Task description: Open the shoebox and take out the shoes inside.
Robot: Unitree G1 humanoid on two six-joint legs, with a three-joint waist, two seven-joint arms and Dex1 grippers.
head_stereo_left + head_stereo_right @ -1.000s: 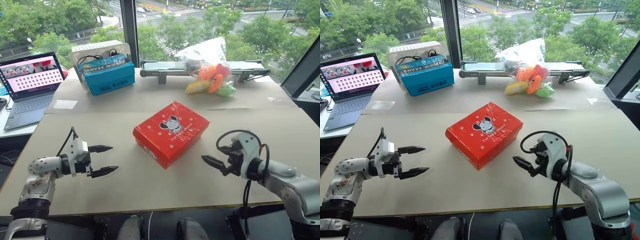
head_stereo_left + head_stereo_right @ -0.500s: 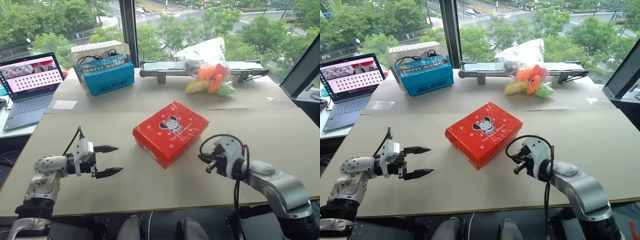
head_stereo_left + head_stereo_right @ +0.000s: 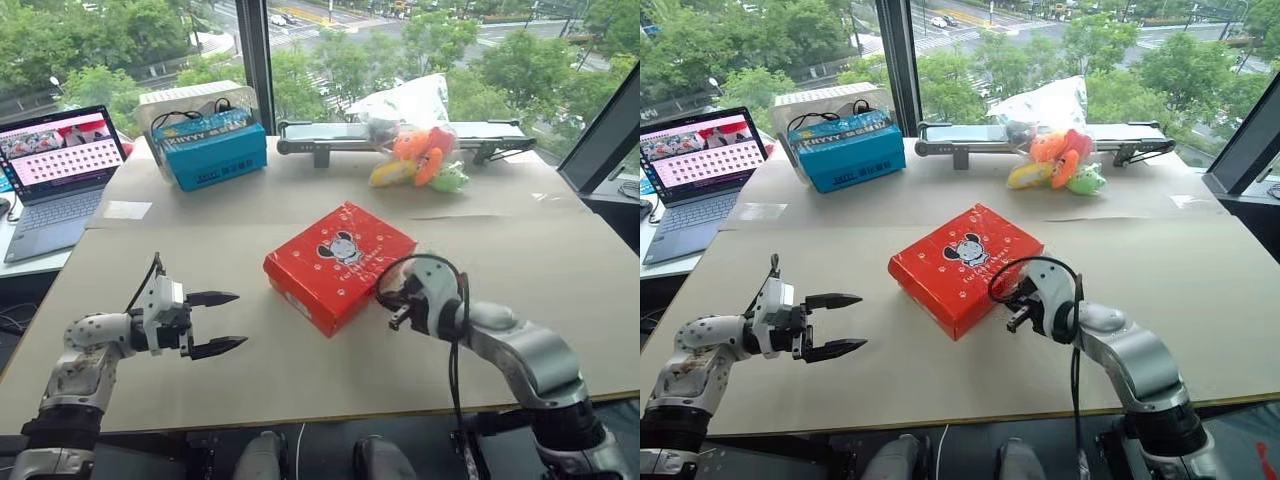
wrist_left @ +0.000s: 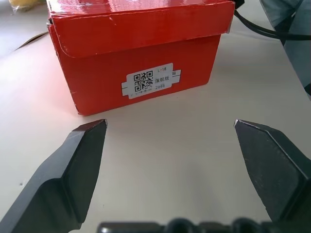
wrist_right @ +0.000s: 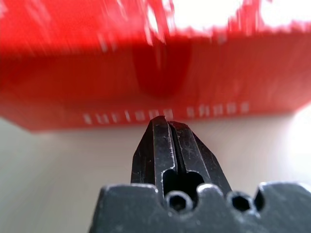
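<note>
Mid-table sits the shoebox (image 3: 340,264), lid down and flush, turned on the diagonal so its long axis runs from near-left to far-right; shoes presumably inside, not visible. Right gripper (image 3: 1018,317) is the closer one by far: fingers clenched together with nothing between them, tip just beside the box's near-right long side, aimed at the red wall below the lid's overhanging edge; the wrist view puts the tip right in front of a small thumb notch in that lid edge. Can't tell whether it touches yet. Left gripper (image 3: 222,322) hangs well apart from the box on its near-left, fingers spread wide and empty, pointing across at the short end that carries the white QR label (image 4: 150,81). My read: the opening move hinges on the right tip getting under that lid edge and lifting away from the side it faces, while the left could steady the short end. Blue box (image 3: 213,153), laptop (image 3: 58,172) and bagged plush toys (image 3: 420,155) sit at the far edge, out of the way.
</note>
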